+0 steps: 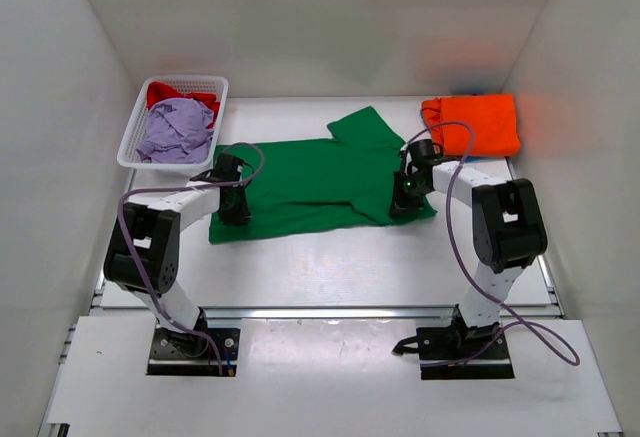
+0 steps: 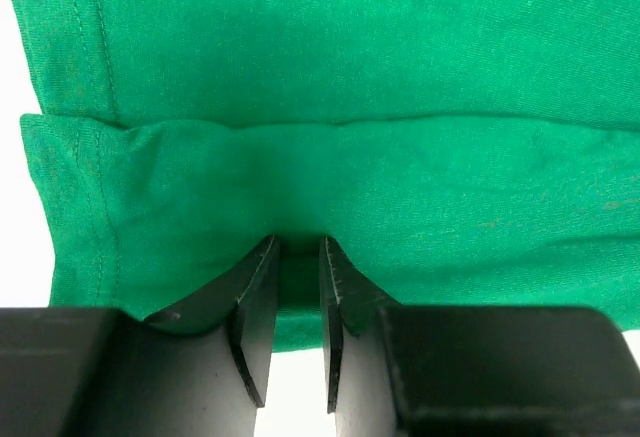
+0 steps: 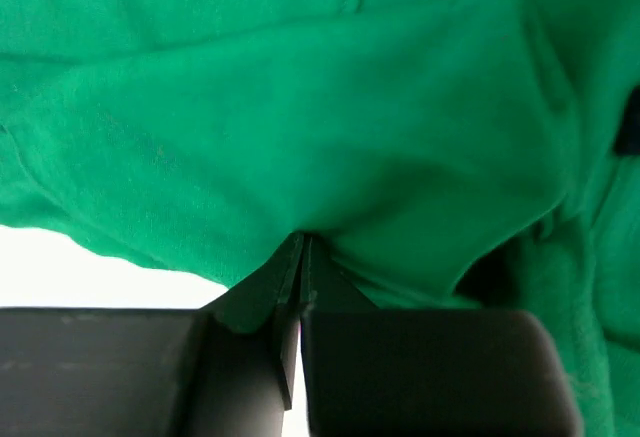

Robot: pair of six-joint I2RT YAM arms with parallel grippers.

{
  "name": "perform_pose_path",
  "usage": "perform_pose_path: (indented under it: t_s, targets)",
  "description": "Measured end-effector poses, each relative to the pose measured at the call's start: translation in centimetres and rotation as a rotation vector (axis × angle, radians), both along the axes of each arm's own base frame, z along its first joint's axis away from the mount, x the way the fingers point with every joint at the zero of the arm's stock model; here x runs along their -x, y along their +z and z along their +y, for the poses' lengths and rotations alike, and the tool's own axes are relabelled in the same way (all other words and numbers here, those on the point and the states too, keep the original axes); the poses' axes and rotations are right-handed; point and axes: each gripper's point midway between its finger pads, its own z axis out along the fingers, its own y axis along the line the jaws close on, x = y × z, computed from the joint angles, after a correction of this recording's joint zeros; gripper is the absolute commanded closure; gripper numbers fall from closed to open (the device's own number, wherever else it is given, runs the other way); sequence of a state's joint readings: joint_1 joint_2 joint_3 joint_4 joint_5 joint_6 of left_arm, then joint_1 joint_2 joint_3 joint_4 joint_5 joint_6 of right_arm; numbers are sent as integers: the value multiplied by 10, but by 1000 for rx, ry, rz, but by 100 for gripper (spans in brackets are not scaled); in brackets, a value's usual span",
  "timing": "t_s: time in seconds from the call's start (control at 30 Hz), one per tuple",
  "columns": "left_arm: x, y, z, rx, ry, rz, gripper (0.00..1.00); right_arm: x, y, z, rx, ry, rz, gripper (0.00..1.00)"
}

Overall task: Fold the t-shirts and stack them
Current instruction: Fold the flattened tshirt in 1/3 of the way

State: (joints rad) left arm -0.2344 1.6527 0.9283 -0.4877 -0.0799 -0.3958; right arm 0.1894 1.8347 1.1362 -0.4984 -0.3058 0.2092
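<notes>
The right gripper (image 1: 402,203) is pinching one end of the green shirt (image 1: 310,182) lying spread on the surface (image 1: 330,257), the left gripper's fingers are still apart at the other end, and both are down at the table, not lifting.

Green t-shirt (image 1: 300,179) spread out; orange one (image 1: 475,123) folded

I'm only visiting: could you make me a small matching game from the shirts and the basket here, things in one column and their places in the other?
Things:
1. bright green cloth t-shirt
2. orange cloth t-shirt
3. lavender cloth t-shirt
4. white plastic mesh basket

Places:
a. far left corner
b. folded, far right corner
c. crumpled inside the basket
d. spread out in the middle

Pairs: 1-d, 2-b, 3-c, 4-a
</notes>
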Motion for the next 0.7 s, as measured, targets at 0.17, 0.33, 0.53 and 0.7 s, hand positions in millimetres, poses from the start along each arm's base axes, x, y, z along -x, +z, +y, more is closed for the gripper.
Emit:
perform_pose_path:
  t_s: [0.17,0.33,0.53,0.7]
  targets:
    - [12,0,5,-22,-20,0,66,35,0,7,23,-40,15,100]
    - [45,0,14,-40,-46,31,66,97,-2,-2,20,-115,74,100]
    - [79,11,21,-40,-68,38,67,140,0,-16,17,-192,104,100]
    - [84,32,9,-15,-112,-39,67,158,9,-27,5,-236,88,100]
